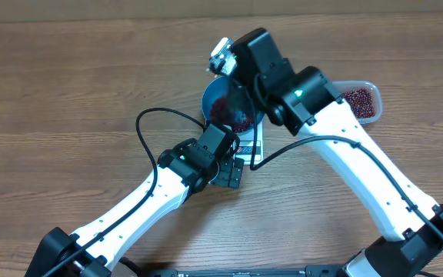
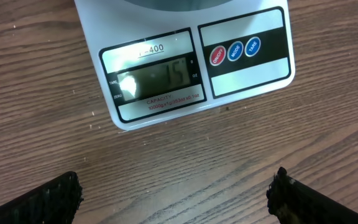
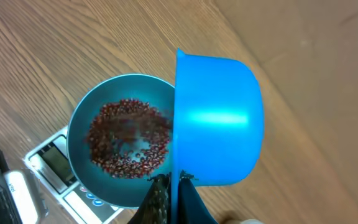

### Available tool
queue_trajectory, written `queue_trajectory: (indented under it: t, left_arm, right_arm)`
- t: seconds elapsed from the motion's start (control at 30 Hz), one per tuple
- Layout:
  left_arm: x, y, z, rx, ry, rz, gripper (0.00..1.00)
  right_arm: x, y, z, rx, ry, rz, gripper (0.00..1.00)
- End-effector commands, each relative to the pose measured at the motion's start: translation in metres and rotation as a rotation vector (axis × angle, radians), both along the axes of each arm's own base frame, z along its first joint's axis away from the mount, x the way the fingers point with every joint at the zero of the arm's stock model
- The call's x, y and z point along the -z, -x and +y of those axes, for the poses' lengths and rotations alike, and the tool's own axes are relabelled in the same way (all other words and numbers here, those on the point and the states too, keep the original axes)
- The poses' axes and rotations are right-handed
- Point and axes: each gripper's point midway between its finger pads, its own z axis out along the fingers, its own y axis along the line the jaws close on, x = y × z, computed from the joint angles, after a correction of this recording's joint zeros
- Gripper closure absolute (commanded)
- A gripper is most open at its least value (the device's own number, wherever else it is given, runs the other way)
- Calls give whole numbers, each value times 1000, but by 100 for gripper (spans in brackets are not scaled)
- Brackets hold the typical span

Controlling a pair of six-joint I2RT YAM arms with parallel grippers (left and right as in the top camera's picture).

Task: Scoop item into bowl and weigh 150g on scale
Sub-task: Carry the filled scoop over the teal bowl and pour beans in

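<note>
Right hand [image 3: 173, 190] is clamped on the handle of the small blue plastic scoop [image 3: 219, 118], tipped on its side at the rim of the round bright blue bowl [image 3: 79, 127], mouth facing the dark red-brown beans [image 3: 129, 146] piled inside. The bowl sits on the flat white square scale [image 2: 148, 78] on the wooden bench [image 2: 36, 93]. The left hand [image 2: 176, 190] hangs in front of the display, fingers [image 2: 55, 199] wide apart and empty (glare eats some digits). I'd say any top-up is the right arm's job, being nearer.

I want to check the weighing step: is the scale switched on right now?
On. In the left wrist view, the scale has dark digits lit on its display. A 1 and a 5 are readable, and glare hides the rest.
</note>
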Motion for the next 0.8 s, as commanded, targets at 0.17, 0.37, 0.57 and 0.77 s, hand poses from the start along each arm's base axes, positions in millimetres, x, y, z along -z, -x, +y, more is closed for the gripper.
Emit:
queue_trajectory:
  t: [0.17,0.37,0.57,0.77]
  left_arm:
    - [1,1,1,18,-11,-3,0]
    - [2,1,1,18,-11,-2,0]
    - [2,1,1,18,-12,-1,0]
    - [2,2,1,18,-14,0,1]
  right_arm:
    - [-23,4,-1,-5,112,-117,96]
    - [-23,4,-1,-2,110,-116,96]
    - [-20,-4,-17,108,39,-73,96]
    - [-5,-12,-50,211,-175,122,96]
